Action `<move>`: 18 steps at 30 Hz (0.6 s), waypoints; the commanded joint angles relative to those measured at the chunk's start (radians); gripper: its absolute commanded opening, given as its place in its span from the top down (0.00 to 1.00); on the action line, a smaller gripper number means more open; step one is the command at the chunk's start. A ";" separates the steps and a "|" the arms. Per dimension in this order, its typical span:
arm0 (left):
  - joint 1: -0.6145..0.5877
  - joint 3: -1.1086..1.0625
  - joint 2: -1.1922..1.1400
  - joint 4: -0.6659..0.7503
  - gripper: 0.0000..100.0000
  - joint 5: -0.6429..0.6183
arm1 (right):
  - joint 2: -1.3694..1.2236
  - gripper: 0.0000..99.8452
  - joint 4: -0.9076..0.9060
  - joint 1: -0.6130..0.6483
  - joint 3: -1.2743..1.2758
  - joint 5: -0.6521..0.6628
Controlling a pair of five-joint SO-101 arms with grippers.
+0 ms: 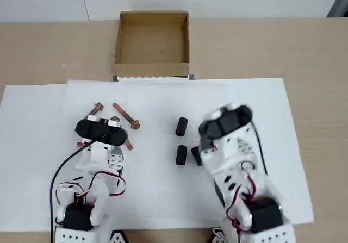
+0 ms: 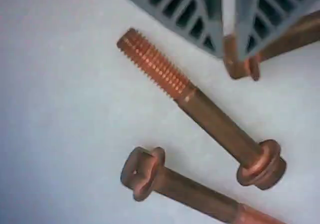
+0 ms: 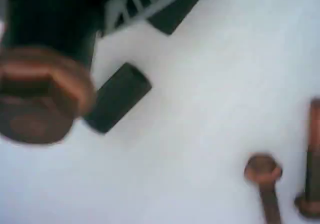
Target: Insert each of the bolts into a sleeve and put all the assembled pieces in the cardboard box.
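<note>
Three short black sleeves [image 1: 181, 126] lie loose mid-sheet on white paper [image 1: 261, 101], at 6 o'clock from the open cardboard box [image 1: 154, 69] on the tan worktop [image 1: 315, 53]. Copper bolts [image 1: 126, 116], part-threaded with flanged heads, are scattered at 9 o'clock from the sleeves. Left fingers [image 2: 200, 13] are narrow, tips pinching the gripped bolt [image 2: 245, 68] near its head. Right fingers [image 3: 145, 3] hold the bolted sleeve [image 3: 50, 23], its copper head showing.

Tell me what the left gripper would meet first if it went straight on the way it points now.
The left gripper looks shut on a bolt near its head, so that bolt comes first; past it lies the white paper, though depth is unclear.
</note>
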State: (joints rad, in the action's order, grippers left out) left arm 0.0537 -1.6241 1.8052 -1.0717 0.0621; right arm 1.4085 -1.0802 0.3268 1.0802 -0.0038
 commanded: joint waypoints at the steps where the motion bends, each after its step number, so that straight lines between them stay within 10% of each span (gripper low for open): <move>1: -0.005 -0.002 0.012 -0.002 0.99 0.003 | -0.294 1.00 0.007 -0.027 -0.290 -0.026; 18: -0.005 -0.002 0.012 -0.002 0.99 0.002 | -1.268 1.00 0.071 -0.025 -1.218 0.051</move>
State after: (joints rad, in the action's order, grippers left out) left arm 0.0537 -1.6303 1.8052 -1.0717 0.0621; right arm 0.2409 -1.0587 0.3069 0.0353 -0.0100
